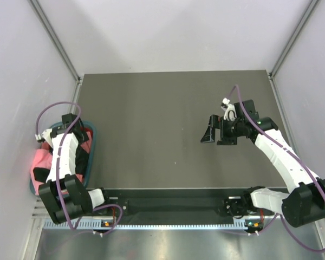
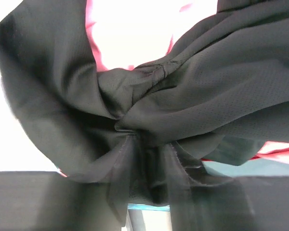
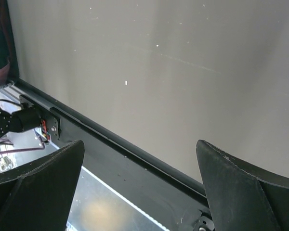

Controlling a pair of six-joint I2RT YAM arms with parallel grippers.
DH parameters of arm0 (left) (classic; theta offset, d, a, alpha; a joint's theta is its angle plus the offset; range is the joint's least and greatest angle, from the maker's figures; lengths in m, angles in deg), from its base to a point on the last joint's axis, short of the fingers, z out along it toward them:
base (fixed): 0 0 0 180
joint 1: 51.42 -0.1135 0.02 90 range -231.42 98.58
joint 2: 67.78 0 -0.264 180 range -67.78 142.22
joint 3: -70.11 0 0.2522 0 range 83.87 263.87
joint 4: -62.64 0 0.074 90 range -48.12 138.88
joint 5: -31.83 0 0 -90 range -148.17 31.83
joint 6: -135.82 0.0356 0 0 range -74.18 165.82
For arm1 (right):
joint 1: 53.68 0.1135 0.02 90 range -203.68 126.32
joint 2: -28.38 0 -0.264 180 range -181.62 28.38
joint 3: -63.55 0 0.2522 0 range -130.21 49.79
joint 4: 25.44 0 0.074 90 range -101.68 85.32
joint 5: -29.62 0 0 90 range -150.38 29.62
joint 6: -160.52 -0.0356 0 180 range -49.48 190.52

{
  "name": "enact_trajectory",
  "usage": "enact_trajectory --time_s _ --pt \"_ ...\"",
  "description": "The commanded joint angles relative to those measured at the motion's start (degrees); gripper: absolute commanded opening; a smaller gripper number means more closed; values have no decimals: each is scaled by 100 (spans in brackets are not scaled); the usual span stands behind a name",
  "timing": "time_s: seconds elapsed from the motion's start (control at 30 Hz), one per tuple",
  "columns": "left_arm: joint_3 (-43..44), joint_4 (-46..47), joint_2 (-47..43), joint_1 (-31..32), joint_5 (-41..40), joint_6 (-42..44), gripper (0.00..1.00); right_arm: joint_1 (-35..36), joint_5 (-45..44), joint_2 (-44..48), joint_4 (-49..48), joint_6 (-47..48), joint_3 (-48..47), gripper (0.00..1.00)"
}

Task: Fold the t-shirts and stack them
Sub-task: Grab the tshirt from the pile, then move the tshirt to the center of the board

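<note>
You are at the first step, getting a shirt out of the teal basket (image 1: 92, 142) at the left edge of the table (image 1: 151, 119). Your left gripper (image 2: 147, 199) is clenched on a gathered bunch of the black t-shirt (image 2: 221, 86), which lies over the pink t-shirt (image 2: 135, 29) in the basket. Your right gripper (image 3: 139, 187) hangs released and empty above the table. Next, I judge, you must lift the black shirt clear without dragging the others along, then spread it flat mid-table for folding.

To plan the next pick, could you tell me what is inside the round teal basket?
A crumpled black fabric t-shirt lies over pink and red t-shirts; the left arm hides the rest.
</note>
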Motion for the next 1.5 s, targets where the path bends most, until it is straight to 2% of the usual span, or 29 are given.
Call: enact_trajectory --time_s 0.0,0.07,0.13,0.23,0.27,0.33,0.37,0.4,0.47,0.57,0.6,0.7,0.73,0.77,0.8,0.87,0.9,0.93,1.03,1.1,1.2,1.23,1.27,1.33,1.4,1.47 --pt "148 -1 -65 -42 -3 -154 18 67 -33 36 51 -45 -181 100" --pt "507 -185 -100 -42 111 -171 0 58 -50 53 121 -27 -216 100" --pt "1137 -387 -135 -33 286 -285 0 49 -112 45 201 -1 -304 100" --pt "2174 -319 -415 -24 1391 -234 0 67 -121 18 271 25 -322 100" --pt "2327 317 -695 -15 2291 -76 0 76 -112 10 271 34 -313 100" --pt "2486 1154 -978 11 3437 -48 0 93 -112 -34 236 34 -295 100" --pt "2469 2151 -1205 20 3956 -222 0 102 -103 -61 210 34 -295 100" --pt "2425 2630 -1295 150 5005 -346 0 93 -94 -78 175 17 -321 100" --pt "2206 3806 -1462 492 5471 -723 0 93 -68 -140 148 -27 -409 100" --pt "2424 4007 -1271 1827 5097 -525 0 93 -42 -228 131 -97 -558 100" --pt "2529 3884 -1165 2796 4712 -462 0 102 -50 -254 122 -106 -646 100" --pt "2418 3866 -778 4198 4393 -365 0 93 -120 -359 104 -159 -778 100" --pt "2268 3935 -699 4386 4409 -400 5 102 -164 -412 113 -177 -813 100" --pt "2102 3988 -559 4510 4488 -496 21 85 -191 -421 131 -186 -848 100" --pt "1830 3971 -462 4607 4549 -557 43 84 -243 -439 183 -186 -962 100" --pt "1705 3928 -180 4608 4770 -419 71 93 -506 -456 289 -151 -1103 100" --pt "1887 3727 -75 4608 4691 -278 94 85 -690 -456 306 -133 -1138 100" --pt "2019 3342 222 4608 4491 -94 99 84 -779 -474 324 -89 -1165 100" --pt "2862 2359 898 4590 4200 967 97 84 -886 -605 377 -1 -1236 100" --pt "3171 2161 1129 4590 4085 1347 93 111 -580 -815 289 60 -1201 100" --pt "2972 2099 1376 4581 4084 1849 73 233 -158 -1245 27 131 -1104 93" --pt "2839 2169 1446 4581 3919 2024 65 277 -138 -1360 -62 157 -1086 88" --pt "2734 2204 1490 4564 3917 2096 63 347 -156 -1492 -124 157 -1069 85" --pt "2505 2205 1656 4538 3900 2367 63 357 -261 -1861 -256 192 -1051 78" --pt "2390 2073 1789 4520 3698 2491 69 357 -697 -2196 -274 219 -1130 76" --pt "2399 1924 2008 4406 3566 2623 71 339 -1024 -2424 -291 245 -1287 70"
